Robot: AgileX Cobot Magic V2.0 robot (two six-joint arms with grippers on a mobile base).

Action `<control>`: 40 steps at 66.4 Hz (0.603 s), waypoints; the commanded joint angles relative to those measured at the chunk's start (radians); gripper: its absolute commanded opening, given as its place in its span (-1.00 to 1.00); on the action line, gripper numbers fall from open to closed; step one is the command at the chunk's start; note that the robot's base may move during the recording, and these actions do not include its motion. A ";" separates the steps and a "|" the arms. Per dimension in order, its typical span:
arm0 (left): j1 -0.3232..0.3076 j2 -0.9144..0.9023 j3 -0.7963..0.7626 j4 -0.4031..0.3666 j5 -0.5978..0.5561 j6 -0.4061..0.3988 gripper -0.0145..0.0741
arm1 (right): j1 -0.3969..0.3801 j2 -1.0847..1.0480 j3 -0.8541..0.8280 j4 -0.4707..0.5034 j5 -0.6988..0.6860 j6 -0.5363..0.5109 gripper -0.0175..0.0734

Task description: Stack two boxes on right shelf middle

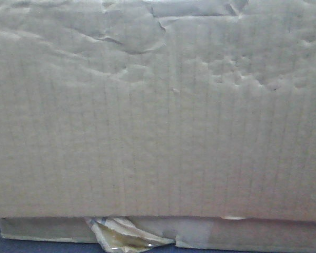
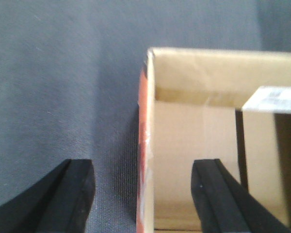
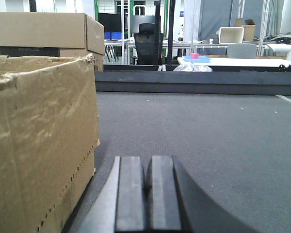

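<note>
A tan cardboard box (image 1: 158,116) fills the front view, its face creased and dented, with torn yellowish tape (image 1: 121,234) at its lower edge. In the left wrist view my left gripper (image 2: 143,166) is open and straddles the open box's (image 2: 194,131) side wall: one finger (image 2: 75,194) is outside over the grey surface, the other (image 2: 216,194) inside. My right gripper (image 3: 147,187) is shut and empty, low over the grey surface, just right of a box (image 3: 39,145). A second box (image 3: 43,29) stands behind it. The shelf is out of view.
The boxes rest on a dark grey carpet-like surface (image 3: 208,131) that ends at a dark raised edge (image 3: 194,82). The box wall has an orange-red strip (image 2: 141,126) on its outside. A white label flap (image 2: 276,99) lies across the box opening. Tables and a chair stand far behind.
</note>
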 commanded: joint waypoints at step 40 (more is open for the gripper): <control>-0.020 0.139 -0.029 -0.042 0.020 0.027 -0.92 | -0.003 -0.003 -0.008 -0.004 -0.024 -0.003 -0.97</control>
